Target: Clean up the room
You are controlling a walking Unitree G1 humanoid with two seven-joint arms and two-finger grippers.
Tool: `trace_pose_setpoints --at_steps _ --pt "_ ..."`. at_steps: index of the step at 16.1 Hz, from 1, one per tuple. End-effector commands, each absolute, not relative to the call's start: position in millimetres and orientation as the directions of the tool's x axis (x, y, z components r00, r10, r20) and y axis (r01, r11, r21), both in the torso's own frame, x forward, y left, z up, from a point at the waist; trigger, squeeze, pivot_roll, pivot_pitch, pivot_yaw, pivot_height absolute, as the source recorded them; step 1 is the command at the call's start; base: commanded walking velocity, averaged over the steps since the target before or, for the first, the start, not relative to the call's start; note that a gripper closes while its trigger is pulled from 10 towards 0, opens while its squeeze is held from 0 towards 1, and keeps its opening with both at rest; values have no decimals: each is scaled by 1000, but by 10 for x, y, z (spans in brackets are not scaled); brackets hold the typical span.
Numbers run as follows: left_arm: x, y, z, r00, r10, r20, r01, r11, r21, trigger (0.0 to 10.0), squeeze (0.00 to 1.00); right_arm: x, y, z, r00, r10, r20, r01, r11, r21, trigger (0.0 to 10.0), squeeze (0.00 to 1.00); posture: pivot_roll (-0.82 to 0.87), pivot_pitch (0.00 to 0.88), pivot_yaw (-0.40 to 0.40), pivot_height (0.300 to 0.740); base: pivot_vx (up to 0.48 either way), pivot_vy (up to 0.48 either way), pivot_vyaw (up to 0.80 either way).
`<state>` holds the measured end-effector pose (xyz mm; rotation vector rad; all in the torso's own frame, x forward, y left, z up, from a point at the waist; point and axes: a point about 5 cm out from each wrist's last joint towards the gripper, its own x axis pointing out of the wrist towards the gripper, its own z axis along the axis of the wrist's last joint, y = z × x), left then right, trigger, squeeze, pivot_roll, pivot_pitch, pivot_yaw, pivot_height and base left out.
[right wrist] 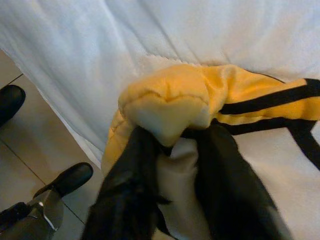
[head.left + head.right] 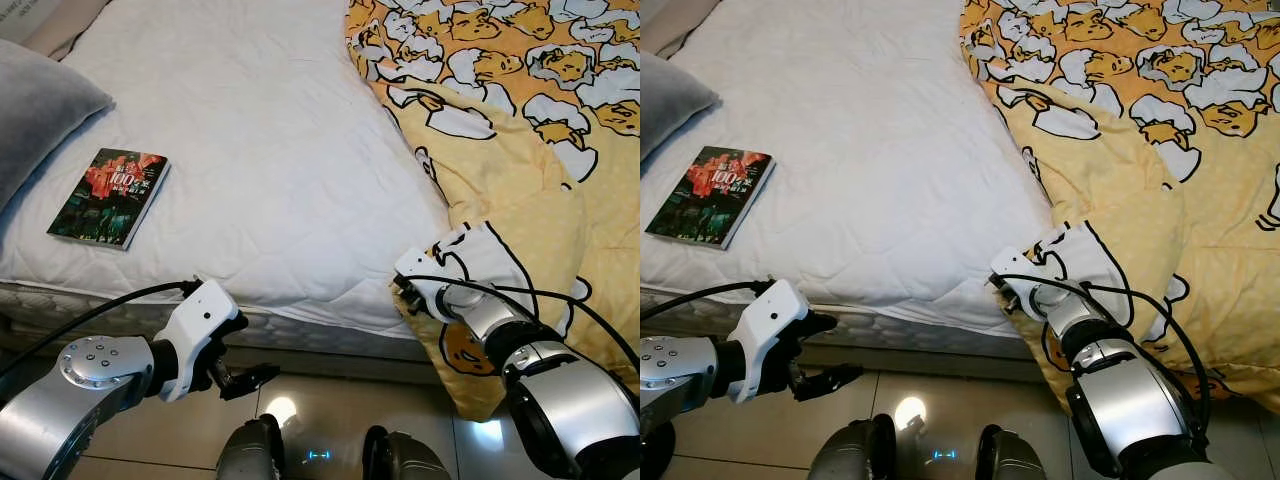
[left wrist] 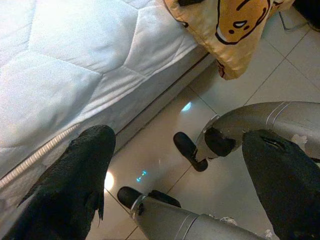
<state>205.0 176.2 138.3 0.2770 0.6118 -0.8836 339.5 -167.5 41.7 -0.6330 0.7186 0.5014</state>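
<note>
While its two black fingers pinch a folded corner of the yellow cartoon quilt (image 2: 520,150), the right gripper (image 1: 172,165) sits at the mattress (image 2: 270,150) edge — the quilt spreads from there up the bed's right side, its lower corner drooping toward the tiled floor (image 2: 300,410). Off to the left, the left gripper (image 3: 175,175) hangs spread wide above the tiles. A book (image 2: 109,196) lies flat near the grey pillow (image 2: 40,110), long axis running up the bed

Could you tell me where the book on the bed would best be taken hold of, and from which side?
Probably by its near short edge. The book lies flat on the white mattress, cover up, beside the grey pillow, not far from the bed's front edge. The left gripper, open and low by the bed frame, could come over that edge and pinch the near side, since a flat book offers only edges.
</note>
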Motion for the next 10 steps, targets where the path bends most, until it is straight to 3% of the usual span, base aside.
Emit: trace_pose_setpoints --at_steps 1,10 --pt "2016 1762 1407 476 -635 -608 794 608 -13 10000 0 3296 -1771 303 620 173 -765 -611 718 -333 0 0 186 247 2 740 0 0 0" --pt "2035 1754 1404 481 -636 -603 791 612 -15 10000 0 3296 -1788 310 636 199 -746 -582 758 -294 0 0 178 236 4 740 0 0 0"
